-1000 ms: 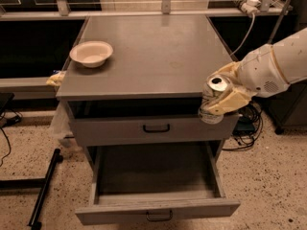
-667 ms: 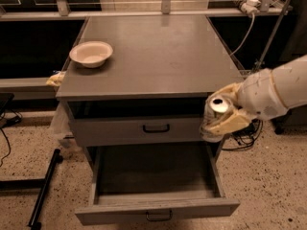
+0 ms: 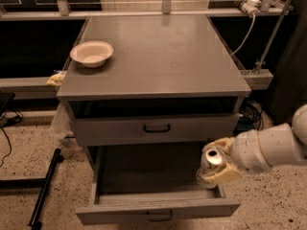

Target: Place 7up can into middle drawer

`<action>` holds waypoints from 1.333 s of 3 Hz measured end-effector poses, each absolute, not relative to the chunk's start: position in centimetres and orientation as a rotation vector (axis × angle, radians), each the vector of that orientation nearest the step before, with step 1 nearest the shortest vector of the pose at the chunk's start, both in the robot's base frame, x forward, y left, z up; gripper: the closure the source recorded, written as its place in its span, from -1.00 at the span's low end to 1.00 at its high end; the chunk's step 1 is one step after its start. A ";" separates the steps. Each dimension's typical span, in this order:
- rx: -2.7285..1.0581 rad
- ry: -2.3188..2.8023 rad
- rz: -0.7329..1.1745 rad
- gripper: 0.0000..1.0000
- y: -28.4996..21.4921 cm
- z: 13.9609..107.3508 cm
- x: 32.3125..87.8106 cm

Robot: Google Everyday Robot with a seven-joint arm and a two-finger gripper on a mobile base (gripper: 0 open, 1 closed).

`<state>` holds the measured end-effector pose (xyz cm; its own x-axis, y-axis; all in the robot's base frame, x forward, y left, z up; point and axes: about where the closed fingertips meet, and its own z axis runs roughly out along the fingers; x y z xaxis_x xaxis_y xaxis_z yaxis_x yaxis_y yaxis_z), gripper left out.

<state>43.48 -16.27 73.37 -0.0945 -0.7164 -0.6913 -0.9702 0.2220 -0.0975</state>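
The 7up can (image 3: 211,159) is a small silvery can with a shiny top, held upright. My gripper (image 3: 218,166) is shut on the can, its cream fingers (image 3: 221,175) wrapped around the can's side. It comes in from the right on a white arm (image 3: 268,150). The can hangs over the right end of the middle drawer (image 3: 158,210), which is pulled out wide. The drawer's grey tray is bare inside, and its low front panel carries a small dark handle (image 3: 159,218). The can is above the tray, not resting on it.
The taller-fronted drawer (image 3: 156,128) above is shut. A cream bowl (image 3: 91,53) sits at the left back of the cabinet top (image 3: 163,56). A black stand leg (image 3: 45,188) lies on the speckled floor at left. Cables (image 3: 249,111) hang at the right.
My gripper has moved down with the can, from beside the cabinet's top right corner to over the right end of the open middle drawer.
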 end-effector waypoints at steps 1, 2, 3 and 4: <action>-1.518 1.880 0.585 1.00 -15.6 67.1 42.4; -1.510 1.883 0.594 1.00 -15.6 66.4 42.4; -1.529 1.888 0.568 1.00 -15.9 65.8 42.3; -1.539 1.881 0.510 1.00 -17.4 63.0 43.1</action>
<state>43.09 -17.44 62.95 -0.1033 -0.7154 -0.6910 -0.9665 0.2363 -0.1002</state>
